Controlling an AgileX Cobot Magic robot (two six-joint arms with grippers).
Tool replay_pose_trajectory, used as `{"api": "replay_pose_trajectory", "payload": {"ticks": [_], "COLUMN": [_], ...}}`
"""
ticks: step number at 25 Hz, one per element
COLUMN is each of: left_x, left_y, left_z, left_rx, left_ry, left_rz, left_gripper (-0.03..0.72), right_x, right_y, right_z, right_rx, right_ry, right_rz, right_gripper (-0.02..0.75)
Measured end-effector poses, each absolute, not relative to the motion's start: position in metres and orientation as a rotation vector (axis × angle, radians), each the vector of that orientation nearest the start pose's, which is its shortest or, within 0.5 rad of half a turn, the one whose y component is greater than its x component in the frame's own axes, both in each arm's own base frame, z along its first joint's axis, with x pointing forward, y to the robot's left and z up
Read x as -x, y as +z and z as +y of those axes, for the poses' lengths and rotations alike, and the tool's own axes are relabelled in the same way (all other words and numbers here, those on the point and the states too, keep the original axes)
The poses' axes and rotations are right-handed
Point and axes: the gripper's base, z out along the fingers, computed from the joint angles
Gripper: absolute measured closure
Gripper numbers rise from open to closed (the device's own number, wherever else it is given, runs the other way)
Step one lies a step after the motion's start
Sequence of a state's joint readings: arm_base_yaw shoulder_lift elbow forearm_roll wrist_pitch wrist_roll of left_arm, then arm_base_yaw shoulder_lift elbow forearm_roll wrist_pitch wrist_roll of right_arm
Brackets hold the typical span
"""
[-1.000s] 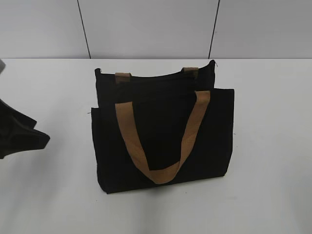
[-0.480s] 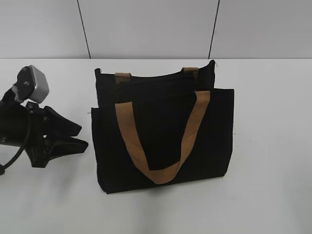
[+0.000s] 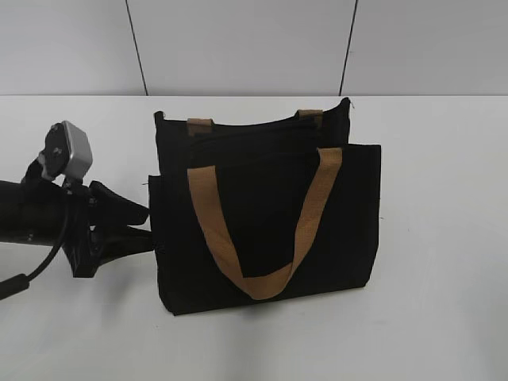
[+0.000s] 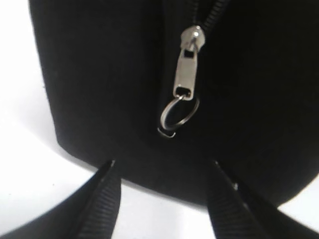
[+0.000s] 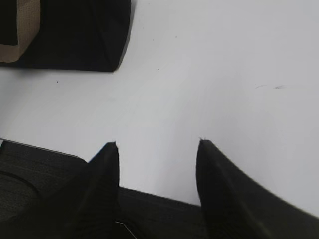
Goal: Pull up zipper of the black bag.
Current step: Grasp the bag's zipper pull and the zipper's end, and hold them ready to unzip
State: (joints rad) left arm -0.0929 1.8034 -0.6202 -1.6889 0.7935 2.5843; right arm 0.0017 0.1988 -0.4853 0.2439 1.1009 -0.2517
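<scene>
The black bag stands upright mid-table with tan handles. My left gripper is open at the bag's left end, fingertips close to the fabric. In the left wrist view the bag's end fills the frame and the zipper, a silver pull tab with a ring, hangs just beyond my open left gripper. My right gripper is open and empty over bare table; a corner of the bag shows at its top left. The right arm is out of the exterior view.
The white table extends around the bag, with a grey panelled wall behind. A dark mat or base edge lies under the right gripper.
My left arm has moved right across the table from the left edge up to the bag's left end. The bag has not moved.
</scene>
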Motion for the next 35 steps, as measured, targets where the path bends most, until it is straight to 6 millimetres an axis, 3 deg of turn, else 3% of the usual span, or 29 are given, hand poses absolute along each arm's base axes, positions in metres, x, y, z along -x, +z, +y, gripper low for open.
{"api": "replay_pose_trajectory", "payload": {"ticks": [11, 26, 35], "left_x": [-0.262, -0.263, -0.276], "left_y": [0.105, 0.104, 0.11], "left_z": [-0.105, -0.109, -0.11], "left_rx": [-1.363, -1.424, -1.423], "left_ry": [-0.664, -0.641, -0.596], "left_rz": [1.801, 1.745, 1.723], "left_gripper": [0.273, 0.288, 0.314], "right_x": [-0.023, -0.023, -0.023], "right_y": [0.27, 0.27, 0.27], "right_z": [0.02, 0.02, 0.02], "right_rx": [0.274, 0.274, 0.274], "right_ry": [0.175, 0.175, 0.175], "right_rz": [2.255, 2.255, 2.255], "right_gripper": [0.345, 0.345, 0.345]}}
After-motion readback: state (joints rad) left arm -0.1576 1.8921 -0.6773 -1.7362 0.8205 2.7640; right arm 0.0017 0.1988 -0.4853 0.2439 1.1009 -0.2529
